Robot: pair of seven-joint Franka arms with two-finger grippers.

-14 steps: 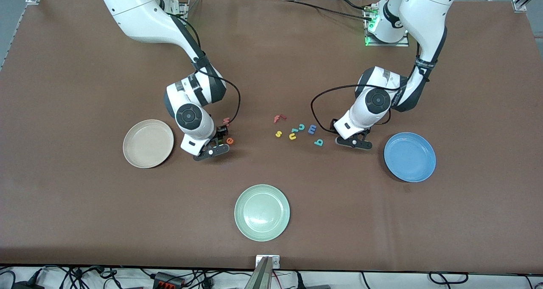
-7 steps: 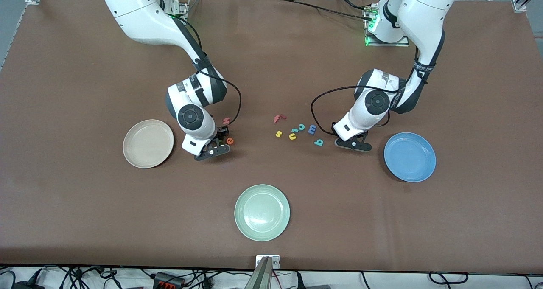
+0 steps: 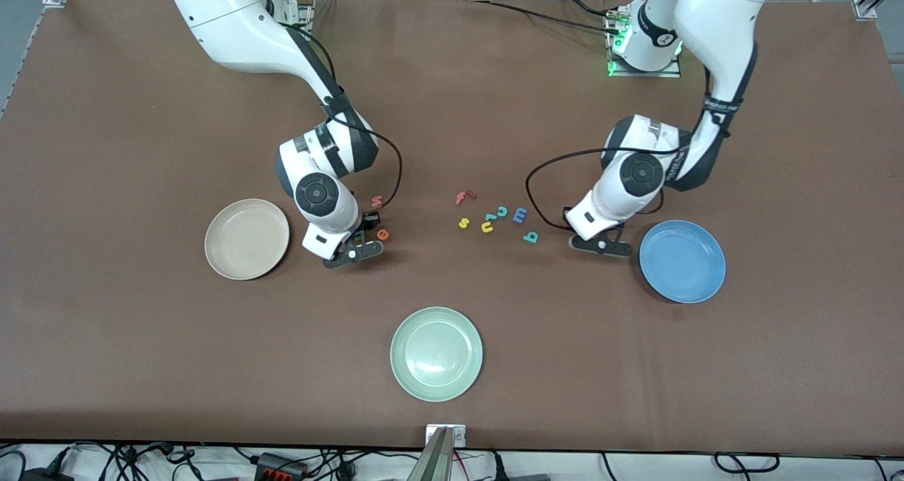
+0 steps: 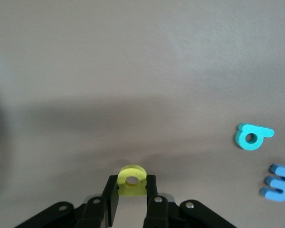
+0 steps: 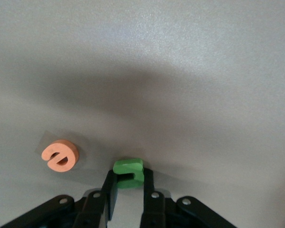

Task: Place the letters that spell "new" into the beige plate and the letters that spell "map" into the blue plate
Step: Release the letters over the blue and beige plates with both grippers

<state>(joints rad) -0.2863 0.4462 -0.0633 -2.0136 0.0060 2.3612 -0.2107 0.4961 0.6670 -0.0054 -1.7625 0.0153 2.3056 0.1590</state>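
Now that both claws have closed, you see the left claw [image 4: 132, 197] gripping the yellow a [image 4: 132, 180] beside the blue plate [image 3: 682, 260], the right claw [image 5: 128, 192] gripping the green n [image 5: 128, 173]; both letters await delivery.

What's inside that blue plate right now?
Nothing shows in the blue plate; its whole bowl is bare. The left pincer, shut on the yellow a, sits beside it and covers none of it.

hidden: green n [image 5: 128, 173] partly between fingers | yellow a [image 4: 132, 180] likewise, apparently
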